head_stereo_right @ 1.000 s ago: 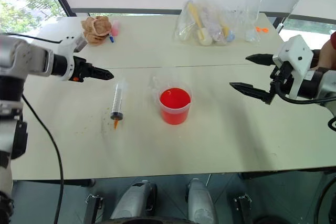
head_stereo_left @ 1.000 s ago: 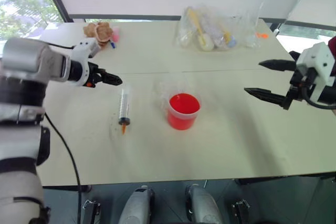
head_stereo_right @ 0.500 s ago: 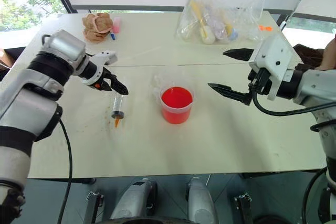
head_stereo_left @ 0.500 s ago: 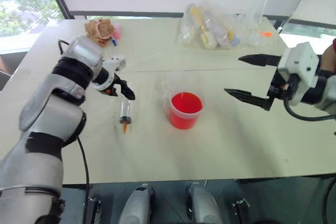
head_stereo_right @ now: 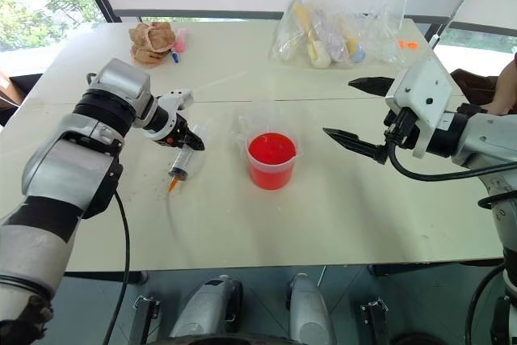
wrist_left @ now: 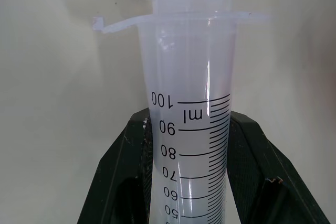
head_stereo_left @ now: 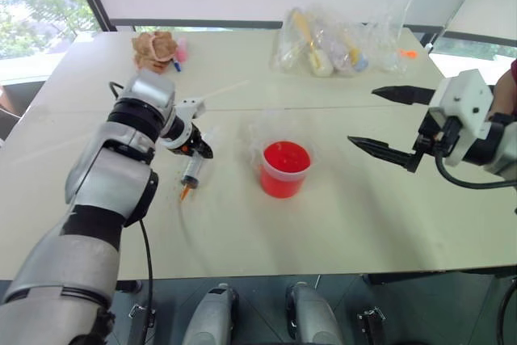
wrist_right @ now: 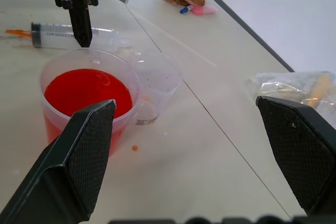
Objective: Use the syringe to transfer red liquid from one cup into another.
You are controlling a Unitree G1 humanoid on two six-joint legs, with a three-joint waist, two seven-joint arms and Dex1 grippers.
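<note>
Syringe (head_stereo_right: 182, 161): lying flat on the tabletop (head_stereo_right: 323, 216), orange tip toward the robot, just left of the red cup (head_stereo_right: 271, 161). Left pincer (head_stereo_right: 194, 145) is clamping its barrel near the flange end. Right pincer (head_stereo_right: 355, 111) is hanging released, well right of the cup. Empty clear cup (wrist_right: 157, 85) is touching the red one behind. Advice: lift level, grip firm, keep the plunger free, clear both rims.

**Plastic and matt surfaces**

The syringe (wrist_left: 189, 129) is glossy, translucent plastic with black printed marks. The red cup (head_stereo_left: 284, 169) and the colourless cup (wrist_right: 155, 85) are thin clear plastic. The table (head_stereo_left: 339, 224) looks matt, smooth and cream. The right gripper's fingers (wrist_right: 79, 166) show a fine, rough black texture. Crinkly shiny bags (head_stereo_left: 339, 38) lie behind.
</note>
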